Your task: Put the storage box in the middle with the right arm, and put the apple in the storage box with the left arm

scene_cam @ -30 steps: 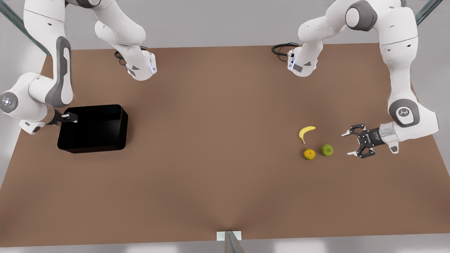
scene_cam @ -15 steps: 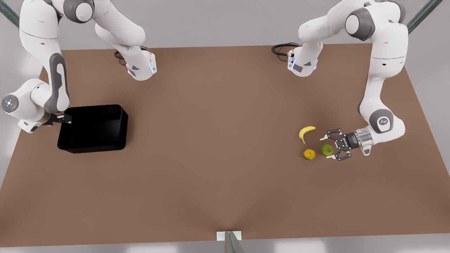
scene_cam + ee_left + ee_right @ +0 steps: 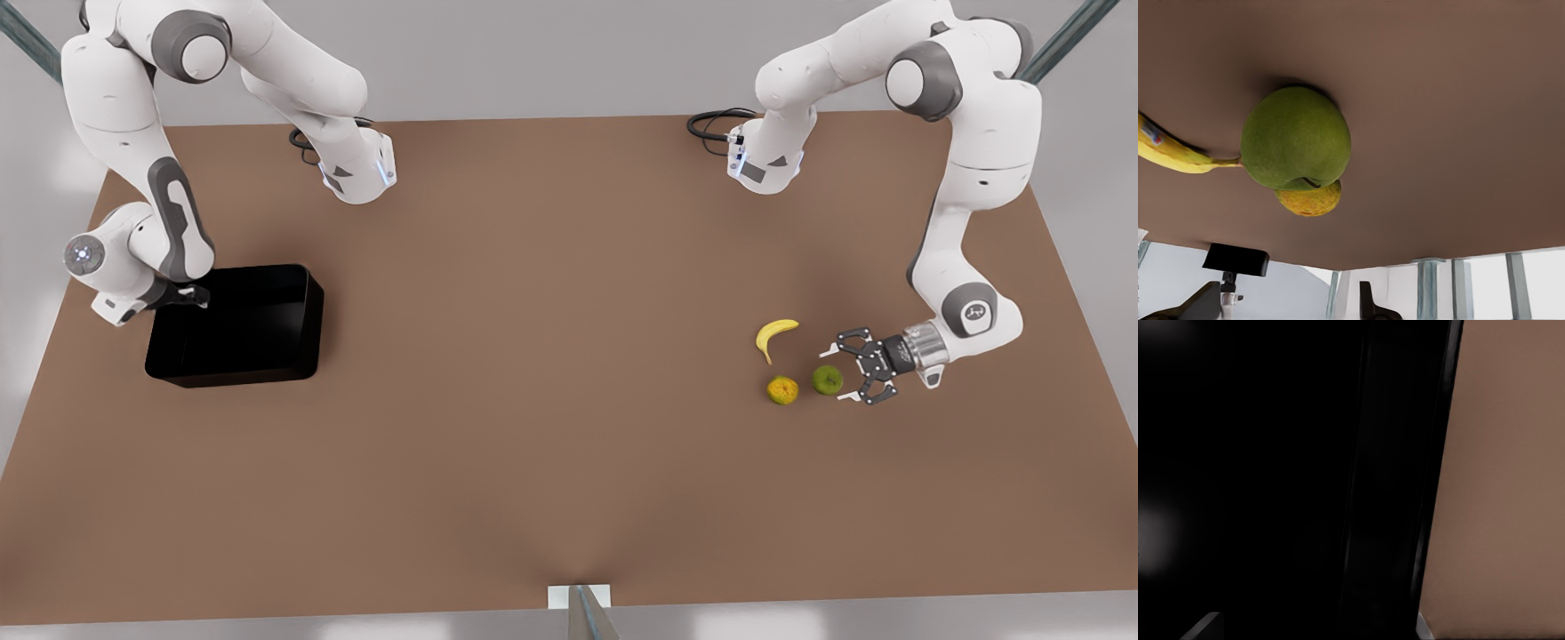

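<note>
Both arms have shifted since a moment ago: the left claw, which had its tips around the apple, has eased back a touch, and the right claw has moved along the storage box wall toward the box's far-left corner as seen from the front.

Taking the apple as the landmark: it sits on the brown counter toward the front view's right. The left claw lies low and sideways just beside it, on the side away from the orange-yellow fruit, its skeletal fingers spread wide with the white tips reaching toward the apple but apart from it. The orange-yellow fruit rests just beside the apple on the front view's left, and the banana lies near both, a little farther back on the counter. In the left wrist view the apple looms close, the mottled fruit peeking out behind it and the banana off to one side.

Well apart from the apple, far across the counter at the front view's left, stands the glossy black storage box. The right claw sits at its far-left rim; I cannot tell how its fingers stand. The right wrist view shows the box wall up close beside bare counter.
</note>
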Tool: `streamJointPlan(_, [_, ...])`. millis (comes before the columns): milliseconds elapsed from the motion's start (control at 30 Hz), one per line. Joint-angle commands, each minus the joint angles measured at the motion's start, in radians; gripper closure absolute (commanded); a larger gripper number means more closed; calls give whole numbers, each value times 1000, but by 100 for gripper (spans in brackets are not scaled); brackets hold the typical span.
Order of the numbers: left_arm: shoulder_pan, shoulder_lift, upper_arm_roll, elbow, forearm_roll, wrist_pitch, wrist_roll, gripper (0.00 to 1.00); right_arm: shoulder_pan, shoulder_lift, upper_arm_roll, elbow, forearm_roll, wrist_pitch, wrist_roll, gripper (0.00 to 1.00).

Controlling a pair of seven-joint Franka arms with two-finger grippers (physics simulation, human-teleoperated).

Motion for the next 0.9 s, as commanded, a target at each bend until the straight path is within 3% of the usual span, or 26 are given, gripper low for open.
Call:
streamJointPlan(0, [0, 2, 0, 0, -2, 2, 6, 0, -2, 1, 0, 0, 0, 0, 0, 0])
streamJointPlan(100, [0, 30, 1, -3, -4, 22, 29, 0, -11, 1, 0, 0, 0, 0, -12, 3])
streamJointPlan(133, [0, 36, 0, -3, -10, 34, 30, 0, -11, 2, 0, 1, 0, 0, -12, 14])
streamJointPlan(167, [0, 37, 1, -3, -16, 39, 30, 0, -16, 4, 0, 3, 0, 0, -12, 32])
streamJointPlan(200, [0, 43, 1, -3, -18, 48, 30, 0, -17, 7, 0, 3, 0, 0, -12, 41])
streamJointPlan(400, [0, 59, 1, -18, -37, 80, 42, 0, -31, 8, 0, 5, 0, -2, -28, 67])
streamJointPlan(600, [0, 79, 1, -28, -77, 115, 56, 0, -31, 8, 0, 8, 0, -3, -29, 79])
streamJointPlan(867, [2, 100, 1, -32, -100, 132, 95, 0, -27, 4, 11, 11, 0, -9, -32, 79])
